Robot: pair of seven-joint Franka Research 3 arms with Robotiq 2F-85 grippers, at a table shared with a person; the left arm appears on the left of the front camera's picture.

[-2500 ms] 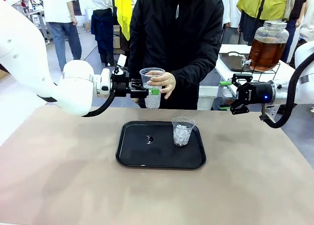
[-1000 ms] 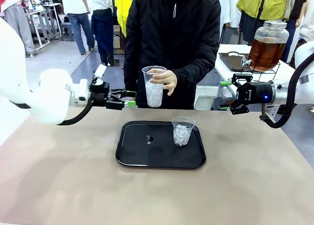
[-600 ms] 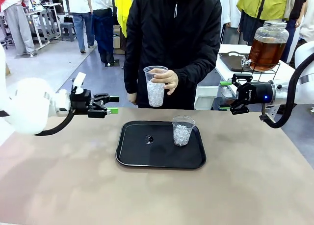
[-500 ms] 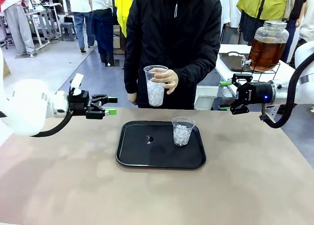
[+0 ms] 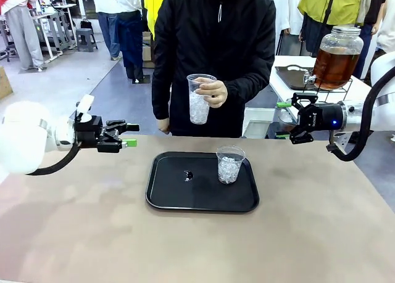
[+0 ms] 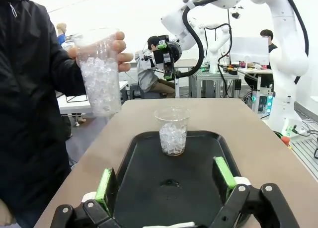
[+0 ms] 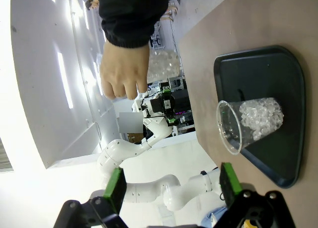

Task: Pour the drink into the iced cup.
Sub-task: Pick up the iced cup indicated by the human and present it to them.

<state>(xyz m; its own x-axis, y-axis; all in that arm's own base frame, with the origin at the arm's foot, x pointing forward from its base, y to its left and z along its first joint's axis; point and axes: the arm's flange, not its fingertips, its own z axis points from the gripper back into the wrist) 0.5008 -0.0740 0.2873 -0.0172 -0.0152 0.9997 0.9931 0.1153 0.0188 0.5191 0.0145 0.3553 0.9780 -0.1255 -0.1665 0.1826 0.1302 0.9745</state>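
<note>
Brown tabletop (image 5: 321, 233) across the foreground. Person in black jacket (image 5: 216, 42) standing at its far edge. Black tray (image 5: 166, 200) lying near the tabletop's centre. Glass dispenser jar (image 5: 338, 55) on a second, white tabletop (image 5: 295, 62) at far right, holding the drink (image 5: 334, 68), amber-brown, well apart from both cups. Left gripper (image 5: 131, 135) hovering left of the tray, fingers spread apart, empty. Right gripper (image 5: 283, 119) raised beyond the right far edge, near the jar, fingers likewise apart, gripping nothing. Tall clear cup of ice (image 5: 199, 101) held upright in the person's hand (image 5: 215, 93). Shorter clear cup of ice (image 5: 229, 164) upright on the tray's right part. Small dark speck (image 5: 189, 175) on the tray, left of that cup.
</note>
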